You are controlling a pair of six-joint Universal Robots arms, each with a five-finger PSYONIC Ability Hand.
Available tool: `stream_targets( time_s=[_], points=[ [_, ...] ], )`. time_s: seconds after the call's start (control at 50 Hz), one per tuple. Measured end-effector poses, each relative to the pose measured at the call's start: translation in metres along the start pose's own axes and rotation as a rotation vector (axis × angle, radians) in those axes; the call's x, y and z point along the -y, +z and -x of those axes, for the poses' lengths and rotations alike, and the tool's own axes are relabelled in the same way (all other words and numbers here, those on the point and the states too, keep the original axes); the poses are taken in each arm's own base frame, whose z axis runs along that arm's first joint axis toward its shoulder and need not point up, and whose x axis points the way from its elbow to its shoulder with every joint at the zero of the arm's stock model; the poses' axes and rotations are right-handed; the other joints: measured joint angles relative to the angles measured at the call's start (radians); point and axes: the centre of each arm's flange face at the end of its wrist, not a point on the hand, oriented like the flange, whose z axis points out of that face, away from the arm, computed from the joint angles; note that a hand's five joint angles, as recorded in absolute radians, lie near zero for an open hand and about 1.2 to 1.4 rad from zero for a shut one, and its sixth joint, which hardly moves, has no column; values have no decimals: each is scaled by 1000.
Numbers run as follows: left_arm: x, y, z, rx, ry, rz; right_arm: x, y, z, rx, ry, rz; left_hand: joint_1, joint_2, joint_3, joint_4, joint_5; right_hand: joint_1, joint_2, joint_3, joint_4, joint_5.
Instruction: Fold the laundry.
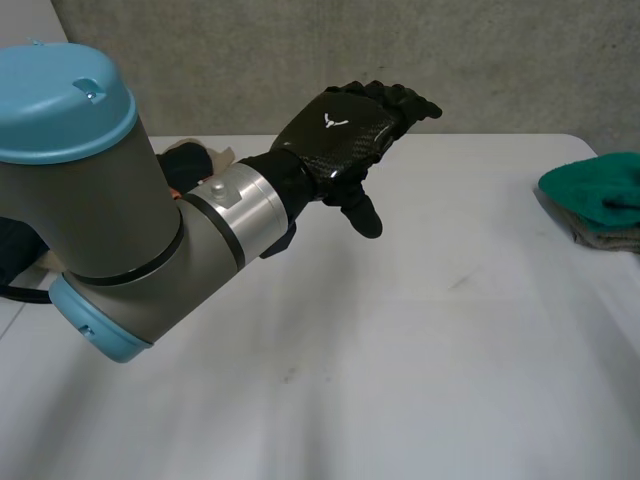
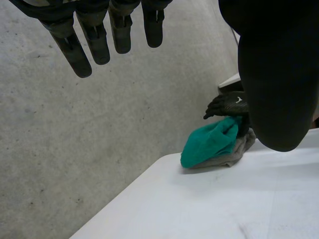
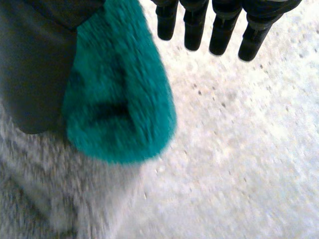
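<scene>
At nine o'clock, a grey left arm (image 1: 110, 220) capped in light blue is ringed in silver; its black left hand (image 1: 345, 135) is marked with a white emblem.

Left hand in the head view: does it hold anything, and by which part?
Nothing. The left hand hangs above the table with straight fingers; the green cloth lies apart from it.

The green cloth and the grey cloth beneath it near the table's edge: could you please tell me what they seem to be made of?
Green fluffy cloth: probably fleece or plush; its surface is a dense, matte, fuzzy nap. Grey cloth under it: seems a terry-like textile, matte with coarser grain; the fibre cannot be told.
</scene>
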Motion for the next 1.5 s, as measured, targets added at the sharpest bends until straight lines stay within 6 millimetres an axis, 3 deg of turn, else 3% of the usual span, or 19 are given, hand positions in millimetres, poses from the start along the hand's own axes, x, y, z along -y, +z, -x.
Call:
stream_targets(
  time_s=[0.08, 0.24, 0.38, 0.48, 0.56, 0.58, 0.62, 0.66, 0.68, 0.74, 0.78, 0.84, 0.92, 1.08, 1.18, 1.26, 1.32, 1.44, 1.5],
  points=[
    [1, 0, -3, -7, -2, -1, 0, -4, -13, -50, -17, 62, 0, 0, 0, 0, 0, -5, -16, -26, -25, -9],
    [2, -1, -16, -39, -9, -2, 24, -27, -81, -172, -24, 224, 0, 0, 0, 0, 0, -5, -16, -26, -25, -9],
    [9, -2, -26, -67, -7, -23, 52, -43, -133, -304, -33, 350, 0, 0, 0, 0, 0, -5, -16, -26, -25, -9],
    [30, -5, -24, -57, 15, -83, 87, -37, -146, -397, -77, 300, 0, 0, 0, 0, 0, -5, -16, -26, -25, -9],
    [54, -8, -13, -12, 45, -152, 142, -21, -117, -372, -68, 135, 0, 0, 0, 0, 0, -5, -16, -26, -25, -9],
    [54, -8, -13, -12, 45, -152, 142, -21, -117, -372, -68, 135, 0, 0, 0, 0, 0, -5, -16, -26, -25, -9],
    [69, -11, 9, 77, 69, -190, 180, -17, -85, -305, -32, 18, 0, 0, 0, 0, 0, -5, -16, -26, -25, -9],
    [75, -16, 44, 207, 94, -201, 216, -20, -43, -188, 17, -88, 0, 0, 0, 0, 0, -5, -16, -26, -25, -9],
    [75, -16, 44, 207, 94, -201, 216, -20, -43, -188, 17, -88, 0, 0, 0, 0, 0, -5, -16, -26, -25, -9],
    [70, -31, 117, 463, 164, -154, 254, -43, 26, 29, 90, -179, 0, 0, 0, 0, 0, -5, -16, -26, -25, -9],
    [61, -37, 144, 549, 207, -106, 261, -53, 47, 98, 110, -188, 0, 0, 0, 0, 0, -5, -16, -26, -25, -9],
    [28, -53, 201, 698, 315, 51, 269, -81, 94, 253, 148, -179, 0, 0, 0, 0, 0, -5, -16, -26, -25, -9],
    [-18, -64, 250, 773, 427, 228, 263, -106, 127, 362, 147, -127, 0, 0, 0, 0, 0, -5, -16, -26, -25, -9],
    [-127, -84, 346, 828, 550, 416, 232, -134, 159, 463, 60, -14, 3, 2, 2, 2, 0, -5, -16, -26, -25, -9],
    [-171, -87, 371, 804, 545, 428, 222, -140, 162, 474, 39, 17, 26, 10, 12, 19, 10, -5, -16, -26, -25, -9],
    [-191, -85, 379, 783, 536, 420, 216, -144, 163, 482, 37, 37, 726, 667, 640, 656, 573, -5, -16, -26, -25, -9],
    [-193, -77, 377, 775, 536, 402, 214, -147, 164, 486, 39, 45, 839, 925, 906, 942, 830, -5, -16, -26, -25, -9],
    [-144, -50, 355, 793, 547, 280, 214, -148, 164, 487, 41, 48, 841, 946, 927, 975, 834, -5, -16, -26, -25, -9],
    [-89, -34, 328, 796, 528, 141, 216, -147, 162, 478, 41, 41, 842, 949, 938, 987, 834, -5, -16, -26, -25, -9]
  ],
)
